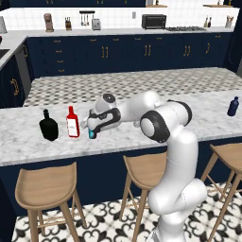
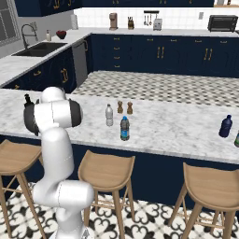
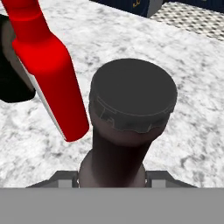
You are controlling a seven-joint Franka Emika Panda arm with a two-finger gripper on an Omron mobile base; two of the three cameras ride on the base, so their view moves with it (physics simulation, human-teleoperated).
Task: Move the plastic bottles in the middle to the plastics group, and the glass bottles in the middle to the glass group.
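Dark brown glass up close: in the hand view the capped neck of the glass bottle (image 3: 131, 118) stands right in front of the camera, its crimped dark cap (image 3: 133, 98) uppermost, and the gripper (image 3: 111, 179) is clamped round the neck just below. The fingers themselves are barely visible down at the base of the neck. From the left base view, the gripper (image 1: 91, 126) is low over the marble counter (image 1: 28, 144), with a bit of teal label (image 1: 91, 134) peeking out beneath the hand; whether the bottle's base touches the marble, I cannot tell.

Just beside it is the red bottle (image 1: 72, 122) with its white label, upright, near but apart from the held bottle. One step further left sits the squat black bottle (image 1: 48, 125) with its thin neck, also upright.

Over to the right base view: mid-counter, the bottle with the bright blue label (image 2: 124, 128) stands near the front edge, the clear greyish bottle (image 2: 109, 115) just behind it, and two small brown shakers (image 2: 124, 108) behind that. Far off at the right end stands the dark navy-blue bottle (image 2: 225, 126), close beside another bottle partly cut off by the picture's edge.
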